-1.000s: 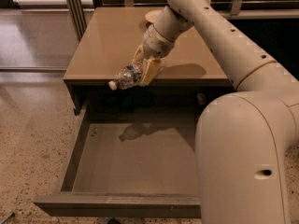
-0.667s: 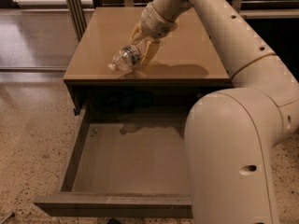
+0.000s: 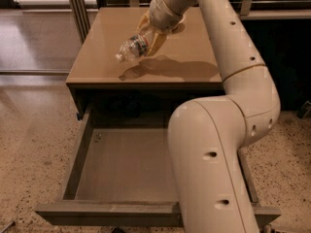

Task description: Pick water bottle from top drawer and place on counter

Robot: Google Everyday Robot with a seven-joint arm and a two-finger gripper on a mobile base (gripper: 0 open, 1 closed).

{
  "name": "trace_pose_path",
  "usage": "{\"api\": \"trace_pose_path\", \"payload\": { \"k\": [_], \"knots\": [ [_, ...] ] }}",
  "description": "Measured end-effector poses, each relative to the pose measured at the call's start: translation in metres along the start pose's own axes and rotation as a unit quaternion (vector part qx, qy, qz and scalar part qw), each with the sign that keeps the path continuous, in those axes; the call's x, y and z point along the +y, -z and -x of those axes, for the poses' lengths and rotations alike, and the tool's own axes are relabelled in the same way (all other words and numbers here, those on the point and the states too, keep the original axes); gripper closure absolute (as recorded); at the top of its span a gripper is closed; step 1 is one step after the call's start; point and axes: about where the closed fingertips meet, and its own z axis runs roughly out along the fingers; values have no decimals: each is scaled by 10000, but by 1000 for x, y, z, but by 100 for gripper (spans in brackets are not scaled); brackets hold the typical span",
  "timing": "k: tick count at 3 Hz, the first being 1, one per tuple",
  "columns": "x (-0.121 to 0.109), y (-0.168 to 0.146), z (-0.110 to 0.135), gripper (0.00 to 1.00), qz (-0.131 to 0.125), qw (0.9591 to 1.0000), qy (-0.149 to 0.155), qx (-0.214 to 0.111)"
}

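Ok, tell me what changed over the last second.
The gripper, shut on the water bottle, carried it from over the front edge of the counter to farther back above it, away from the top drawer. The bottle stays gripped and tilted, cap toward the left, not yet set down. The drawer stays pulled open.

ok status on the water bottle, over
Gripper shut on water bottle, above the counter. Bottle tilted, cap low and to the left of the picture, not yet set down. Top drawer open out front, not in the path.
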Motion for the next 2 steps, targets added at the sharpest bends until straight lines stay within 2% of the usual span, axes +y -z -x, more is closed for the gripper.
{"api": "trace_pose_path", "payload": {
  "k": [1, 2],
  "knots": [
    [21, -50, -33, 100, 308, 9978, -551, -186],
    [20, -46, -30, 81, 306, 9978, -551, -186]
  ]
}}
